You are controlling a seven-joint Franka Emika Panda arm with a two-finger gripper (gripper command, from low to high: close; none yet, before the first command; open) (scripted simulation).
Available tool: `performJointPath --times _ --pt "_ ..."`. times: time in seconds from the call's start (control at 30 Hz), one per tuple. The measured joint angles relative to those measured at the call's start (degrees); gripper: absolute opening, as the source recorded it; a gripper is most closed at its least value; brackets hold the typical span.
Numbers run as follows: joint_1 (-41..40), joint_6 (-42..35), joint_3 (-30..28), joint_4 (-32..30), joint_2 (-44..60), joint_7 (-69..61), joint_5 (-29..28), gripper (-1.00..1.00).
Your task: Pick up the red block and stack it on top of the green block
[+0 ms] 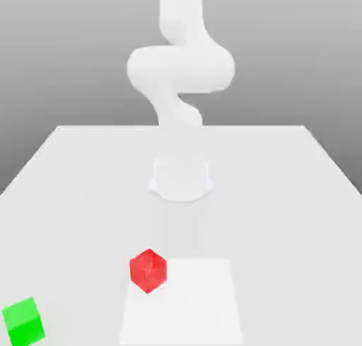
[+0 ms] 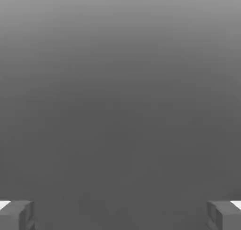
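Exterior view: white arm [image 1: 180, 61] rises top centre of frame, curling down behind a pale table [image 1: 283, 196] that spans the whole lower two-thirds. Arm's round base [image 1: 182, 180] sits mid-frame on the tabletop.

Red block [image 1: 148, 270] – lower centre, a bit left of middle, resting on the table w/ one corner turned toward the camera. It touches the upper-left edge of a brighter square patch [image 1: 187, 302] on the surface.

Green block [image 1: 24, 322] – bottom-left corner of frame, flat on the table, well apart from the red one; nothing on top of it.

Hand view: gripper [image 2: 120, 215] – two grey fingertips [image 2: 16, 215] poke in at the bottom-left and bottom-right corners, spread far apart, nothing btwn them. Wide open, holding nothing. Rest of that frame is plain grey backdrop.
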Motion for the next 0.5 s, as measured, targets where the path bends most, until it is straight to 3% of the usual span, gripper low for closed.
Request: performJointPath --times 0.27,0.5 --pt "-8.2 10.4 4.6 -11.3 16.5 15.3 -3.5 0.0" --pt "-12.7 20.4 4.9 -21.7 32.1 27.2 -3.3 0.0"
